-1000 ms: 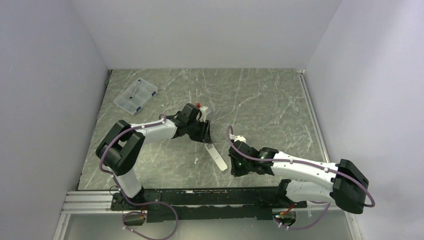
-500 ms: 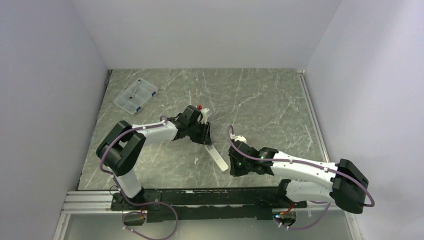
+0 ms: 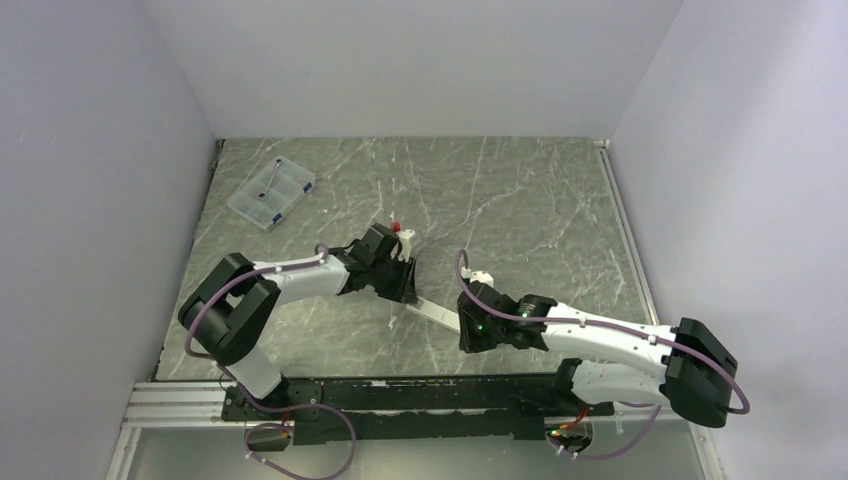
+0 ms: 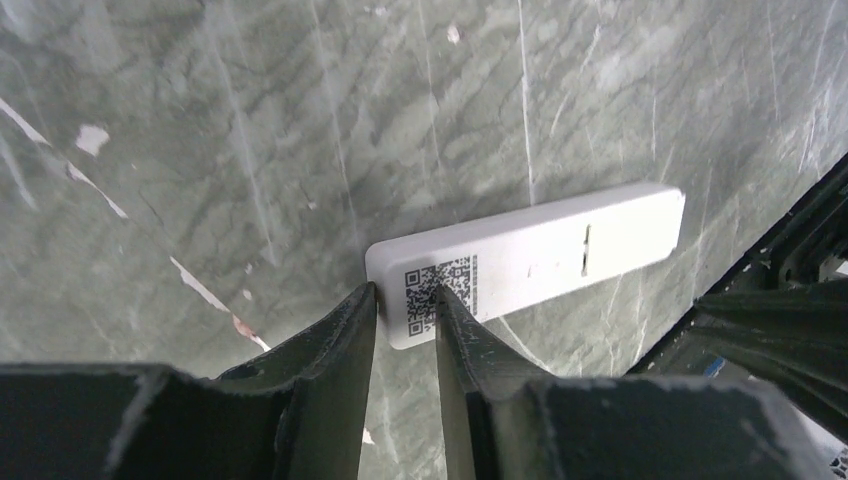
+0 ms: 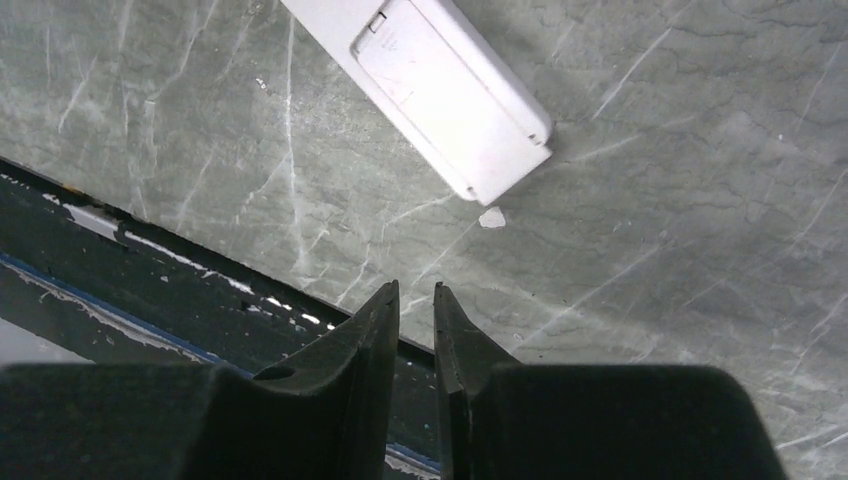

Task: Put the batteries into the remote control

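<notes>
Green-grey marbled counter [image 3: 540,200]: slim white rectangular remote control [image 4: 540,255] lies face-down, long axis running from left hand [image 4: 403,295], straddling its coded end, grip unclear, toward right hand [image 5: 415,295], narrowly parted, empty.

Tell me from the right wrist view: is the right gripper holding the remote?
No, the right gripper is empty; table shows between it and the remote.

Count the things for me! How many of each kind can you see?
Robot claws: 2, the left claw and the right claw
White remote control: 1
Clear plastic box: 1
Total: 4
</notes>
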Robot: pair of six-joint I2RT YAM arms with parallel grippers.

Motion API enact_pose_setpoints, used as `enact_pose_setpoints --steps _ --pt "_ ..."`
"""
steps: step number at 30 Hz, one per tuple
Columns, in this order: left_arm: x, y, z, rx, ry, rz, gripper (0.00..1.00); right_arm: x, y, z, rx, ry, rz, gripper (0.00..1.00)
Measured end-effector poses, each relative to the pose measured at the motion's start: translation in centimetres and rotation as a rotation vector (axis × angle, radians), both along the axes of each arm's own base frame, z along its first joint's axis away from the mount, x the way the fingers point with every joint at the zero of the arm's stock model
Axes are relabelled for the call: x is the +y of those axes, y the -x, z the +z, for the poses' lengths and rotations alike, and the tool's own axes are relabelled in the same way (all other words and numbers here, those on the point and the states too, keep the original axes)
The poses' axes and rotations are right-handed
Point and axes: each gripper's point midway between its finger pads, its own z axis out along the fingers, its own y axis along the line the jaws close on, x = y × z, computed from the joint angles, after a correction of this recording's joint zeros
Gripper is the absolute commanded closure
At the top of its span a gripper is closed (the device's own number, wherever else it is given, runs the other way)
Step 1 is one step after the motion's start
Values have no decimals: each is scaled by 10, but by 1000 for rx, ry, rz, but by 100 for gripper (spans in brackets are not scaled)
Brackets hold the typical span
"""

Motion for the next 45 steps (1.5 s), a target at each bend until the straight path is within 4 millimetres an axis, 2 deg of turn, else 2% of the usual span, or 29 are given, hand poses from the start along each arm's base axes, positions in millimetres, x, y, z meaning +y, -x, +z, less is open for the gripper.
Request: enact_pose_setpoints --steps 11,16,22,25,31,34,38,41,45 --pt "0 28 16 -8 7 -26 67 -13 -7 5 -39 46 -33 67" --pt "1 34 19 -13 7 -25 67 -17 -21 14 -74 65 -69 62" --pt "2 42 13 5 -9 -25 67 -18 -35 23 -100 59 -96 59" --pt "3 46 12 8 -15 -27 62 -21 -37 23 -98 65 -107 57" --pt "8 46 17 -3 -27 -5 42 -25 -44 23 -98 58 -142 54" --pt "12 44 19 -15 -37 17 38 -25 -48 23 -99 47 -159 54" --pt "17 43 17 -17 -61 36 38 -26 -48 18 -88 36 -182 54" --pt "18 43 15 -13 -70 38 43 -26 -48 14 -74 23 -204 55" --pt "19 45 4 11 -93 33 46 -27 -47 10 -57 11 -239 54"
